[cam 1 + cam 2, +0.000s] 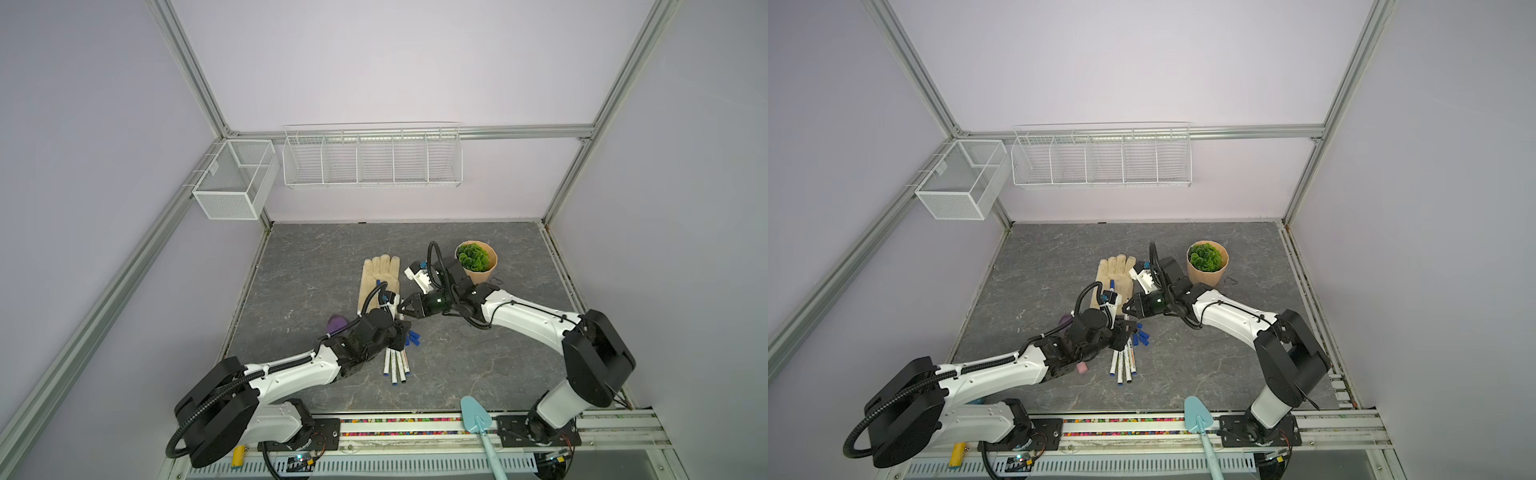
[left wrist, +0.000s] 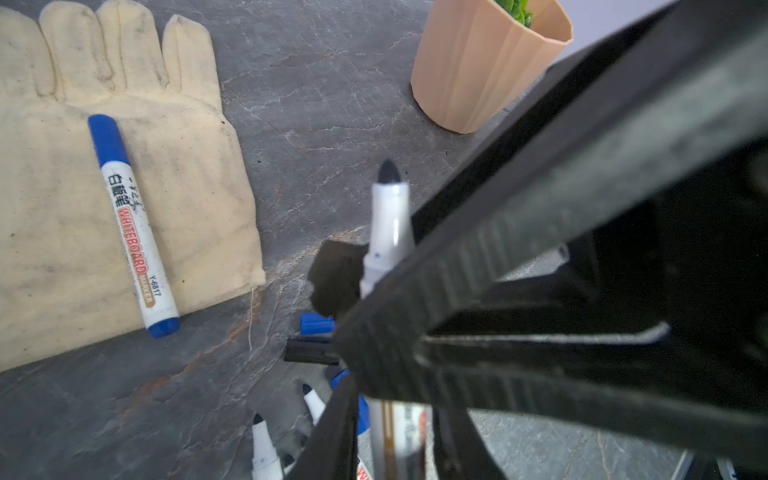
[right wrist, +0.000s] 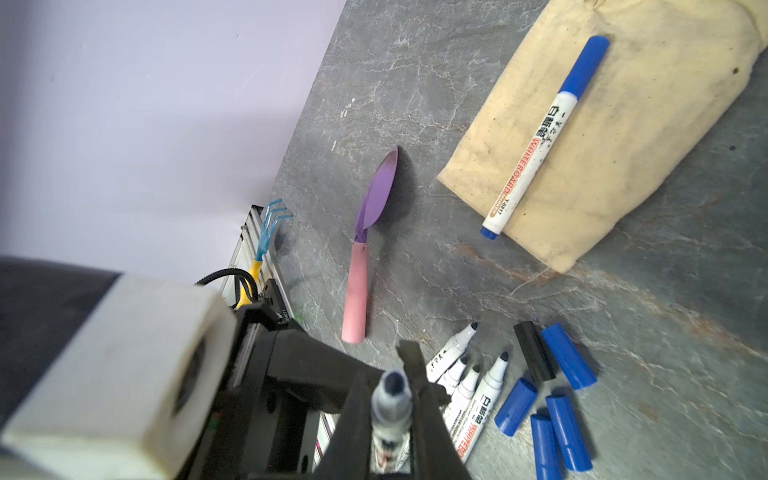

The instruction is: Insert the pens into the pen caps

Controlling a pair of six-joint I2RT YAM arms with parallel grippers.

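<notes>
Top views both set the left gripper (image 1: 401, 332) at mid-frame, above four loose pens (image 1: 395, 368) fanned on the table (image 1: 457, 374). I cannot tell whether its jaws grip anything. Just right of it lie the pen caps (image 1: 412, 338). Just above it, the right gripper (image 1: 401, 309) extends from the right. Right wrist view shows this gripper's jaws pinching an uncapped pen (image 3: 390, 399) at lower centre. A capped pen (image 3: 540, 137) rests on the glove (image 3: 623, 166) at upper right.
</notes>
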